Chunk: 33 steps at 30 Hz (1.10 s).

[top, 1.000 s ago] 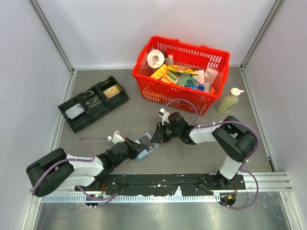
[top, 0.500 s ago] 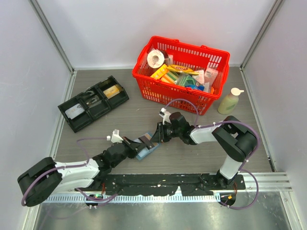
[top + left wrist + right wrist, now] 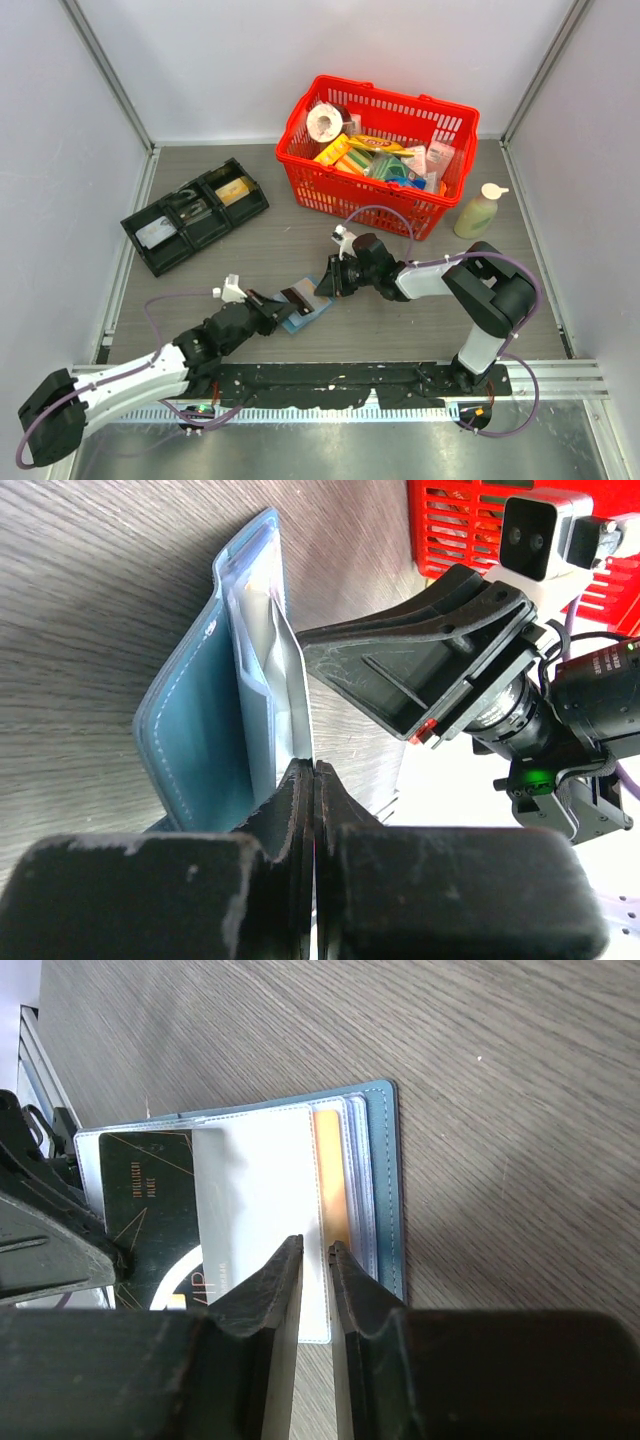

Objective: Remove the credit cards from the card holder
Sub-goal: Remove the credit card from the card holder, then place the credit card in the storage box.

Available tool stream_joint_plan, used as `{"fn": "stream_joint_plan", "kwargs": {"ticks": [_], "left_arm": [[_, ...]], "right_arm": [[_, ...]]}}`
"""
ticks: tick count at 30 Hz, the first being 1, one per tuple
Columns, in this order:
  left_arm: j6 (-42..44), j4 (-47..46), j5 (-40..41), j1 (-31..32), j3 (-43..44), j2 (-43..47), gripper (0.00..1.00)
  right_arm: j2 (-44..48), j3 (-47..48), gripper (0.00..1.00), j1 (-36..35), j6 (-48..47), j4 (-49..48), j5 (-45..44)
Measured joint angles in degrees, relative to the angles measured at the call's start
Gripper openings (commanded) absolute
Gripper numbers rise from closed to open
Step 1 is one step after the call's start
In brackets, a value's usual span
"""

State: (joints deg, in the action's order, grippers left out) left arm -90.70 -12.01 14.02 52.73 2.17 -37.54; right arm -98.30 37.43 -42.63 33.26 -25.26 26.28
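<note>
The blue card holder [image 3: 314, 309] lies open on the table between the two grippers. In the right wrist view its blue cover [image 3: 386, 1180] is topped by a white panel, with an orange credit card [image 3: 332, 1170] tucked under it. A dark credit card [image 3: 145, 1210] with gold lines sticks out to the left [image 3: 297, 296]. My left gripper [image 3: 274, 307] is shut on that card's near edge [image 3: 313, 768]. My right gripper [image 3: 323, 284] points down at the white panel beside the orange card, its jaws a narrow gap apart [image 3: 315, 1247] and nothing between them.
A red basket [image 3: 350, 196] full of goods stands at the back, a lotion bottle [image 3: 478, 212] to its right. A black compartmented tray [image 3: 135, 232] sits at the left. The arms' mounting rail [image 3: 350, 380] runs along the near edge.
My left arm has drawn back toward the lower left, and its gripper has closed and slid left with the dark card. The right gripper has stayed over the holder.
</note>
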Motion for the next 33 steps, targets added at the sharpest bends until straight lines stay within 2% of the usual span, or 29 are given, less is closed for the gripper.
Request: {"fn": "stream_joint_plan", "kwargs": {"ticks": [9, 14, 18, 20, 22, 26, 30, 33], "left_arm": [[1.95, 20.72, 2.58, 0.02, 1.38, 14.73, 0.00], [6.14, 25.05, 3.98, 0.02, 2.99, 20.11, 0.00], [10.38, 25.05, 4.37, 0.02, 3.08, 23.82, 0.00], [12.70, 24.24, 4.35, 0.02, 3.08, 25.03, 0.00], [15.02, 23.02, 4.22, 0.02, 3.08, 25.33, 0.00], [21.86, 19.96, 2.08, 0.02, 3.78, 23.39, 0.00], [30.97, 18.23, -3.45, 0.02, 8.72, 17.00, 0.00], [38.34, 17.35, -8.87, 0.02, 14.73, 11.28, 0.00]], "right_arm": [[1.01, 0.24, 0.24, -0.02, -0.22, 2.23, -1.14], [3.19, 0.24, 0.27, 0.00, -1.64, 7.89, -3.21], [6.75, 0.26, 0.37, -0.02, -2.47, 11.96, -3.91], [9.44, 0.39, 0.45, -0.02, -3.04, 13.38, -4.07], [12.04, 0.68, 0.56, -0.02, -3.74, 14.45, -3.98], [18.12, 1.79, 0.66, 0.00, -6.73, 16.90, -2.51], [22.47, 4.63, 0.72, -0.02, -11.52, 20.79, 0.83], [24.74, 8.55, 0.72, -0.02, -17.62, 26.86, 3.89]]}}
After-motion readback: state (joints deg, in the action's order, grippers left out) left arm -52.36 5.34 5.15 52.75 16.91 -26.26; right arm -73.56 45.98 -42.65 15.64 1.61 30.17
